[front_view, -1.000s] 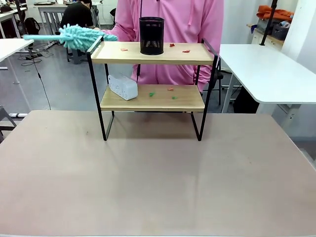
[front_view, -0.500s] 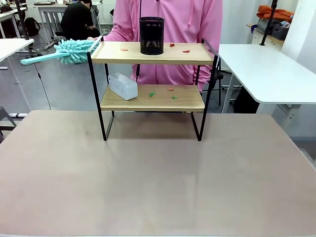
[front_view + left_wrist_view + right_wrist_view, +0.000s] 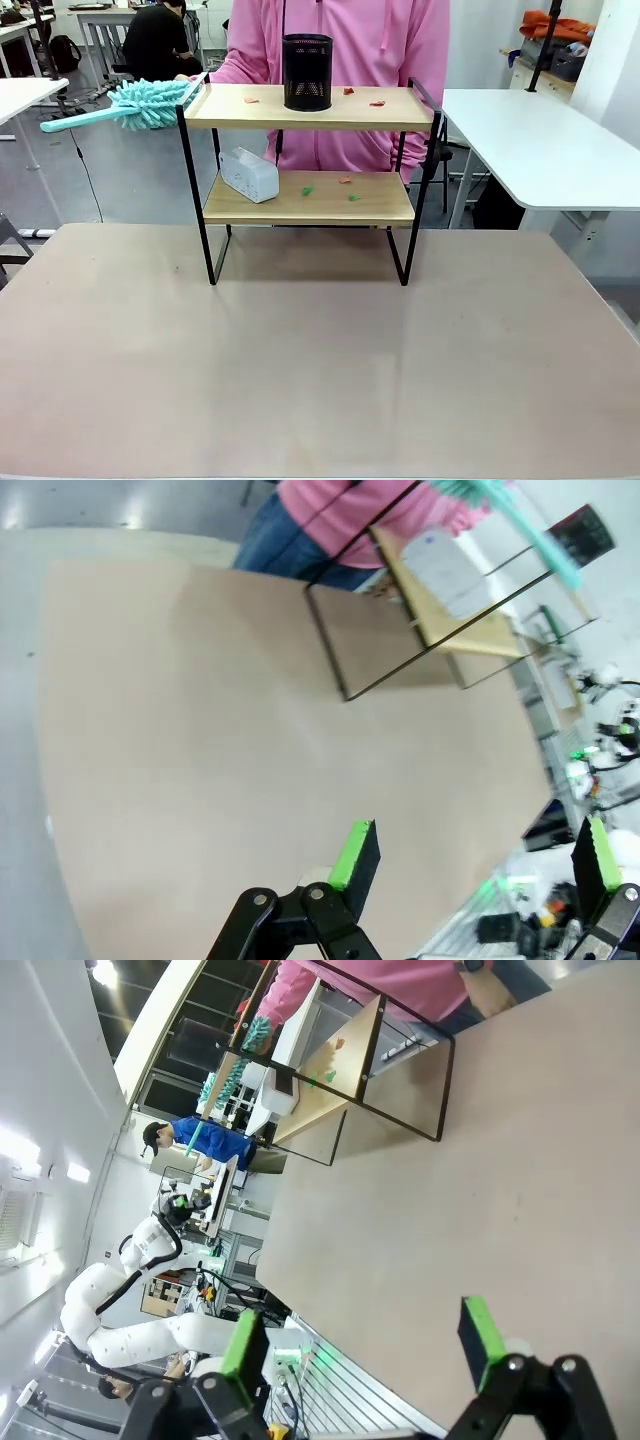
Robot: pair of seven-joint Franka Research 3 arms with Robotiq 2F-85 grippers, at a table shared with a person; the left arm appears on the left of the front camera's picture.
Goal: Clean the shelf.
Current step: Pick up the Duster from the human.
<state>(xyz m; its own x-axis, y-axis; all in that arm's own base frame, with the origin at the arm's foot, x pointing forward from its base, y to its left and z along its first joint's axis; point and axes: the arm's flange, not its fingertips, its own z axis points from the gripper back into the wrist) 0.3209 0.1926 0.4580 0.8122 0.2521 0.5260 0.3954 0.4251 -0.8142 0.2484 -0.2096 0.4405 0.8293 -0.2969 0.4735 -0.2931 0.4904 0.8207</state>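
Here the shelf [image 3: 300, 120] is standing at the far edge of the table [image 3: 320, 380], well apart from both grippers.
The left gripper [image 3: 476, 852] and right gripper [image 3: 362, 1340] are each hanging with fingers spread wide and nothing between them, looking across bare tabletop toward the rack. The person [image 3: 340, 40] behind it appears to be holding a teal duster [image 3: 150, 103] just beside the upper board's left end. Its long handle is pointing out toward the robot's left, so the left arm is probably sitting nearer for any reach. Small red and green scraps [image 3: 308, 190] are lying on both boards.
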